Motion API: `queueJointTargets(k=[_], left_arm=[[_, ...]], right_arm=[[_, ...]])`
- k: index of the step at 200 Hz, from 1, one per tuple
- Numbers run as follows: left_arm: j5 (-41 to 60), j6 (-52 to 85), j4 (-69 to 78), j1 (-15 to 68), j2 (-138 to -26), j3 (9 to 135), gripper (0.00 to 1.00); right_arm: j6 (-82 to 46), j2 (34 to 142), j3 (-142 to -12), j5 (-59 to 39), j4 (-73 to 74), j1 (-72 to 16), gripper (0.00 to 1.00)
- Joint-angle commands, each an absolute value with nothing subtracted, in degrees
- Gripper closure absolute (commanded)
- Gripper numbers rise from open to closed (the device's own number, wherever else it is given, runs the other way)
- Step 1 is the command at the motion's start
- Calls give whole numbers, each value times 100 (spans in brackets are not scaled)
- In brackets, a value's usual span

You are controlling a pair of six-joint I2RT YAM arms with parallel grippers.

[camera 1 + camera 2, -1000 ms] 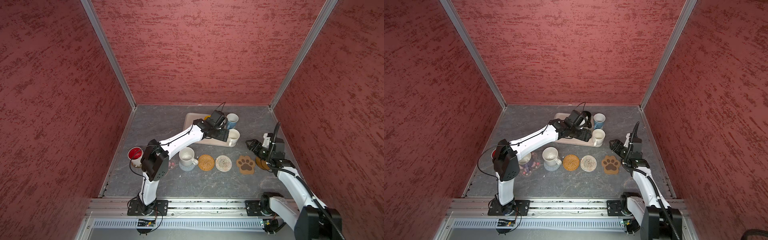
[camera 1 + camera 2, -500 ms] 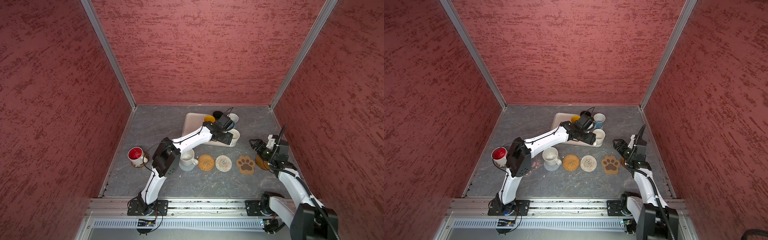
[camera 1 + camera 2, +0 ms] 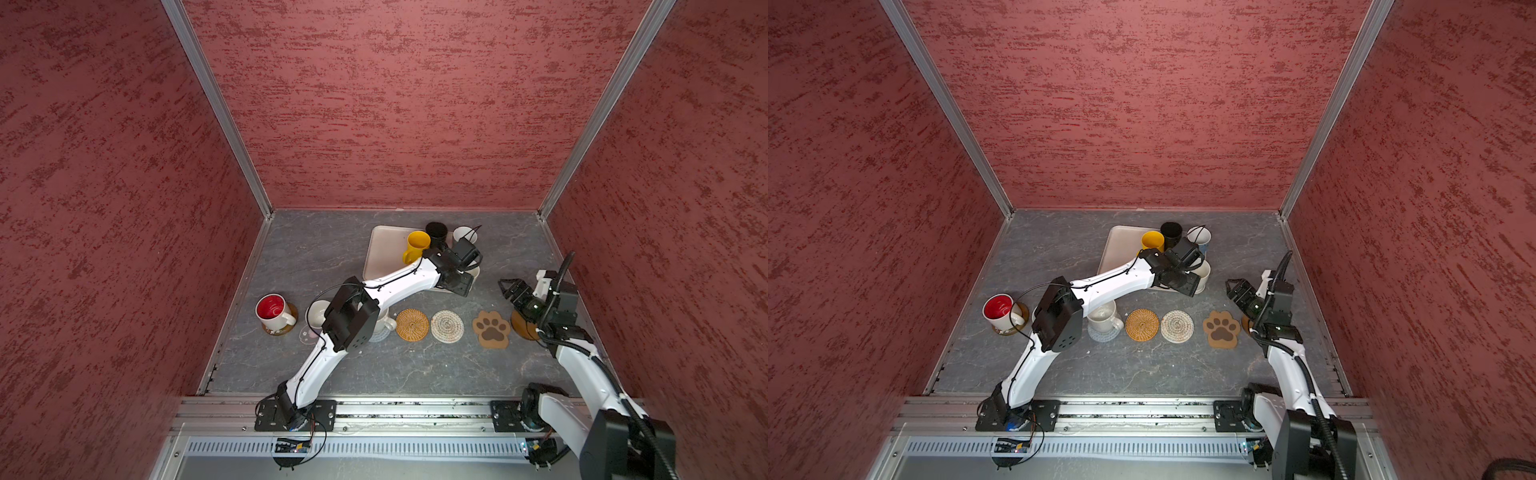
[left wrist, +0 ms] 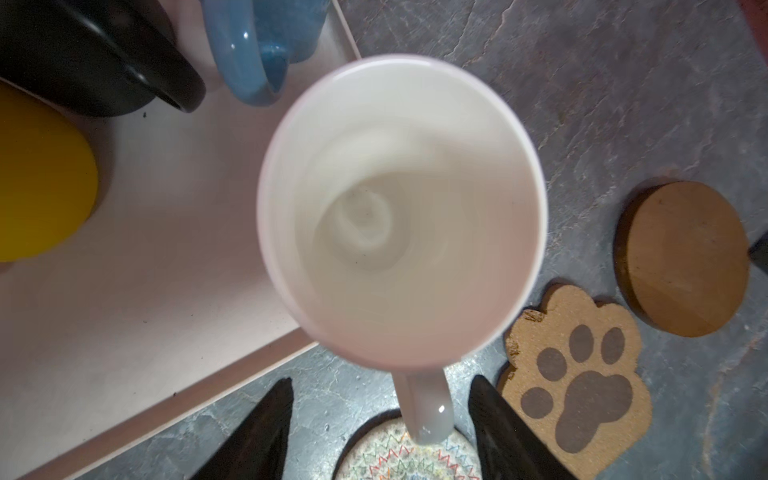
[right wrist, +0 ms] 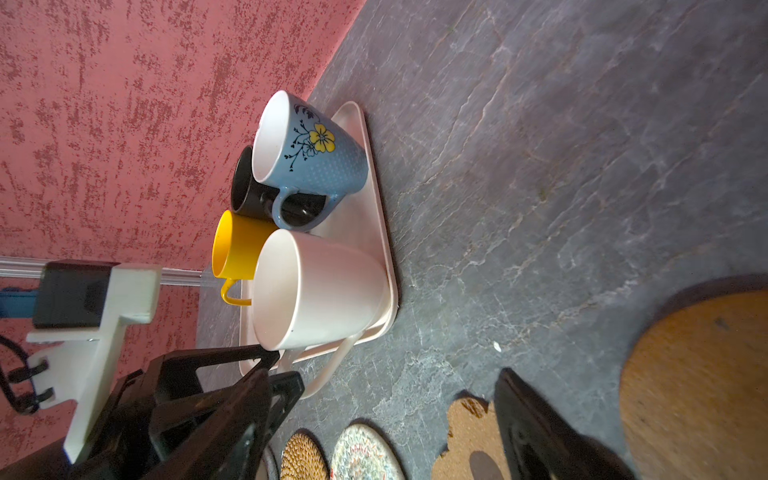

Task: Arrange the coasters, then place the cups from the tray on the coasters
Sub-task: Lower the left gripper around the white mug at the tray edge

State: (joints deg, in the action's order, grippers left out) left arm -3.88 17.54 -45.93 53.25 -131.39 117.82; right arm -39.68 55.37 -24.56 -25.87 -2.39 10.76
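So, the white mug (image 4: 401, 212) you want stands upright on the tray (image 4: 124, 291), on the corner nearest your wrist and straight below your left gripper (image 4: 382, 380). Its handle (image 4: 424, 401) juts out past the tray's rim and runs back between the fingers (image 4: 270, 415). The jaws are spread wide to either side of that handle, with a clear gap on each side, and they have hold of nothing yet.

Treat the mug as glazed ceramic: stiff under the pads, slick, and brittle if knocked or dropped. It looks empty, but its weight sits out ahead of the handle, so it will likely try to droop away from the grip. Pinch the loop at mid-height, close to the mug's wall, squarely and firmly, and lift straight up before travelling.

Beyond the mug from your fingertips, the light blue mug (image 4: 266, 45), black mug (image 4: 83, 54) and yellow mug (image 4: 37, 178) crowd the tray. The blue one's handle is near the white rim, so a swing that way could clip it.

Under the fingers lies the beige woven coaster (image 4: 407, 457), bare. The paw coaster (image 4: 582, 386) is just outboard of one finger, with a wooden disc (image 4: 681, 257) beyond it. Your right gripper (image 3: 509, 286) hangs well apart on that side, near the disc, its jaws wide and empty.
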Motion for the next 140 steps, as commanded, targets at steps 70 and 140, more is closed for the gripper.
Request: queueJointTargets(k=[70,140], left_arm=[[-911,1655,-5030,5361,-13672,12291,51],[-871,1533,-5070,5339,-13832,12489,67]], right_arm=[[-4071,5432,-2342,-2820,108,1116,15],[-4097,5468,-2312,-2861,191,1119,15]])
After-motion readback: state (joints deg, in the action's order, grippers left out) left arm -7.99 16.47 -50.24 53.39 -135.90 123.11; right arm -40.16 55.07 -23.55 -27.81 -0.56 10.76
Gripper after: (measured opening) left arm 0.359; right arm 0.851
